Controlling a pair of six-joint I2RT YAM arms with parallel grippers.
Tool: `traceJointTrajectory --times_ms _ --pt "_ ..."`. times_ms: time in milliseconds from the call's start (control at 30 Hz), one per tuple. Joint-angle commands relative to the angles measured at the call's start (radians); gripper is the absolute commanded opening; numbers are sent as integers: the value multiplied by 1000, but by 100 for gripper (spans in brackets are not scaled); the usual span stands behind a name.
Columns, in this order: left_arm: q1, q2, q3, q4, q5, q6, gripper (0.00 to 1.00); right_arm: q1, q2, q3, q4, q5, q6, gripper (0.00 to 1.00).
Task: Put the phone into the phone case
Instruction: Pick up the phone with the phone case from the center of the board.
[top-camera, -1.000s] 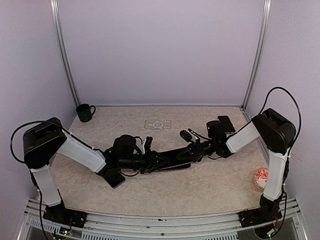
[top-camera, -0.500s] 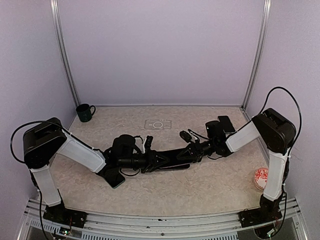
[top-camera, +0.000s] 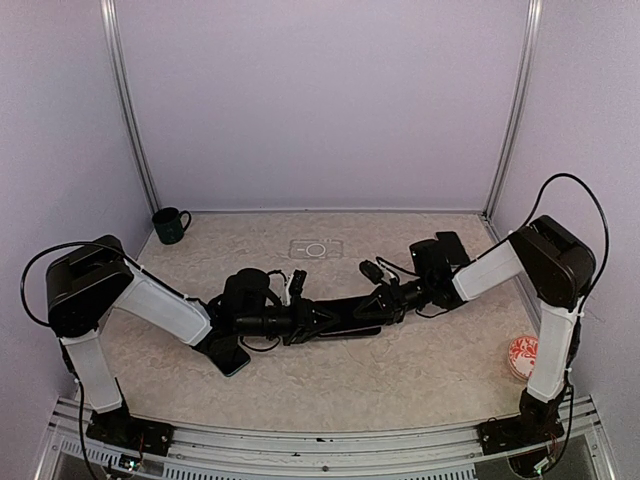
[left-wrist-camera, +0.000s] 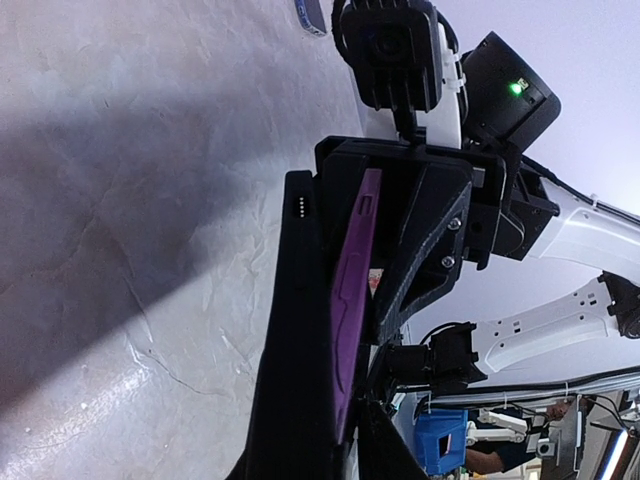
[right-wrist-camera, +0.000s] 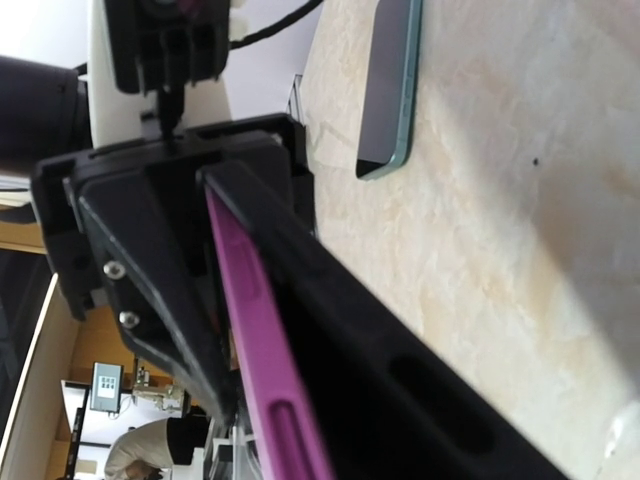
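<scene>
We note, ctr of top view | L fingers (right-wrist-camera: 150, 260) narrow, gripping phone case (left-wrist-camera: 295, 330) w/ phone (left-wrist-camera: 350, 270) | R fingers (left-wrist-camera: 425, 225): on the case too.

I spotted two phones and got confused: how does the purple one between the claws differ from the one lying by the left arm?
Pose: the purple phone is held flat above the table; the teal-edged phone lies flat.
Colour: the purple phone's rim is purple; the teal-edged phone's rim is teal-green.
Company: a black case sits right alongside the purple phone; the teal-edged phone lies bare.
Both are thin slabs.
</scene>
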Motion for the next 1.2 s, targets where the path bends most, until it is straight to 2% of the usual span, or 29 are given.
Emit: traceJointTrajectory --times_ms 0,700,1167 --pt "-17 -12 20 172 53 12 23 21 -16 28 -79 81 -43 23" --pt "-13 -22 13 159 54 16 8 5 -53 77 -322 127 -200 30" --pt "1 -58 8 63 34 69 6 -68 -174 95 -593 169 -329 38"
